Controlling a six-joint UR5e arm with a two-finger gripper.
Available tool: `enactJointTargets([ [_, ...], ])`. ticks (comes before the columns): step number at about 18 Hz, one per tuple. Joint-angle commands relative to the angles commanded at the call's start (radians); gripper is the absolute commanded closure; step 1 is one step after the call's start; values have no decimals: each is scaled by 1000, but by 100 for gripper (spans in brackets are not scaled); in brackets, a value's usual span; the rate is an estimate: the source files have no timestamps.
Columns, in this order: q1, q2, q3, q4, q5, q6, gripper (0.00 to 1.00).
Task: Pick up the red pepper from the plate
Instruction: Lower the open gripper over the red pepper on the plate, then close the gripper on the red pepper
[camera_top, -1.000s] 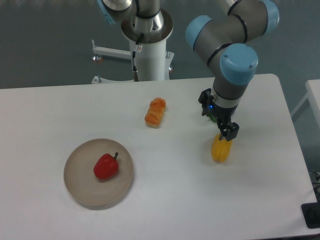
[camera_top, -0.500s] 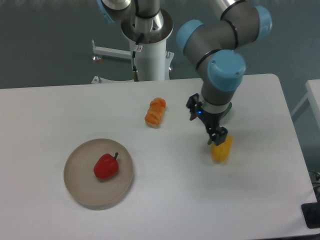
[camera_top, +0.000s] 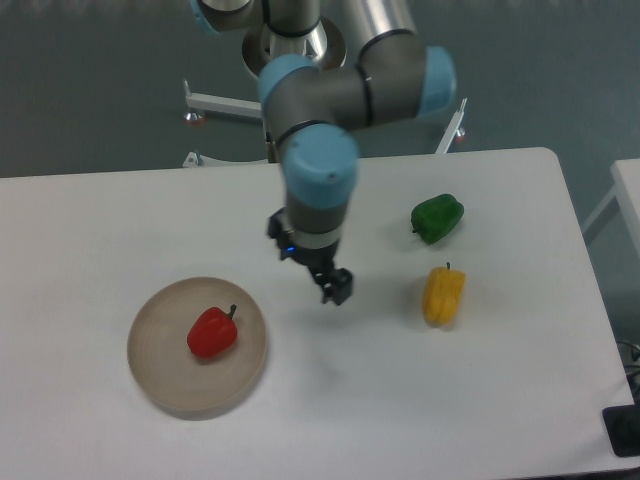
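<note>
The red pepper (camera_top: 212, 332) lies on the round beige plate (camera_top: 160, 375) at the front left of the table, its dark stem pointing up and right. My gripper (camera_top: 335, 287) hangs above the table to the right of the plate, about a plate's width from the pepper, and holds nothing. Its fingers are open.
A green pepper (camera_top: 437, 217) and a yellow pepper (camera_top: 443, 294) lie on the right half of the white table. The arm's blue-capped joints (camera_top: 318, 165) hang over the table's middle. The robot's base column (camera_top: 296, 40) stands behind the far edge.
The arm has swung left from above the yellow pepper to the middle of the table, nearer the plate. This uncovers the green pepper and now hides the orange pepper.
</note>
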Motion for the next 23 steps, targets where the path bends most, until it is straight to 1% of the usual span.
enactJointTargets([
  [2,-45,-31,0,74,2,-63,0],
  [4,-69,-51,0,98,6,-74,0],
  [7,-95,-80,0,102,11,-72,0],
  [9,-105,-95,-3,128,12,-63,0],
  [10,-111,-106,-6,151,12,-68,0],
  [11,-117,-112,-6,155,14,-68,0],
  [15,-134,-141,-6,155,78,-68,0],
  [18,-143,-152,-17,160,81,-68,0],
  [20,-144,-163,-26,193,80,-59,0],
  [21,-144,-172,-28,201,80,-57,0],
  [23,-144,-174,-29,198,80,-59,41],
])
